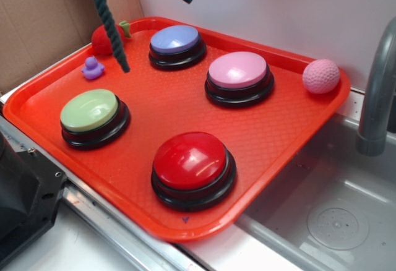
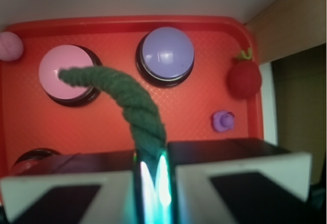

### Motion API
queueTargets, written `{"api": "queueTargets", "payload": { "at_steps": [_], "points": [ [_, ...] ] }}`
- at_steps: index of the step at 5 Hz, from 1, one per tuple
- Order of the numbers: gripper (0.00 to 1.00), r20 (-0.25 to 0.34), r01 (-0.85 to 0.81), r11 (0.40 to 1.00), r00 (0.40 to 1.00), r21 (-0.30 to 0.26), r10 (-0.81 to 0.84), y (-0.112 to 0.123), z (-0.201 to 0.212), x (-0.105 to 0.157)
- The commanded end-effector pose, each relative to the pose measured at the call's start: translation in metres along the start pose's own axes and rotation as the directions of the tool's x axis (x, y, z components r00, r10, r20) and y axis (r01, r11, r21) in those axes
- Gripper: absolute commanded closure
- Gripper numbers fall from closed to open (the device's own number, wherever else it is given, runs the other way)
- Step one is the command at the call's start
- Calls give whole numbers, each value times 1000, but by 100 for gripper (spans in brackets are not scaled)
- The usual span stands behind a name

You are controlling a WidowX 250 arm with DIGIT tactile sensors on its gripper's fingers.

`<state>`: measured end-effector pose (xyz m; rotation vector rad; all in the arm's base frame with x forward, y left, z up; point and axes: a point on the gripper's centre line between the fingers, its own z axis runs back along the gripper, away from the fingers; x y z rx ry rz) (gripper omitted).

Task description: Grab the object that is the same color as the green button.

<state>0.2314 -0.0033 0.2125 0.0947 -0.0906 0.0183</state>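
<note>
Hanging in mid-air above the orange tray (image 1: 297,129), the dark green rope (image 1: 109,23) is dangling free of the surface, and we are seeing our gripper (image 2: 152,175) clamping tight on it in the wrist view (both fingers pressing its sides). One rope end is drooping over toward the red strawberry (image 1: 102,39) and purple duck (image 1: 93,68) at ten o'clock on the tray. We are spotting the green button (image 1: 90,111) sitting at eight o'clock, well apart from the pink ball (image 1: 321,76).
</note>
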Motion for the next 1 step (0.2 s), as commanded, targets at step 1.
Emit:
{"api": "queueTargets", "payload": {
  "at_steps": [1],
  "points": [
    [100,-17,-10,994,1000,107,12,-15,17,-6]
  ]
}}
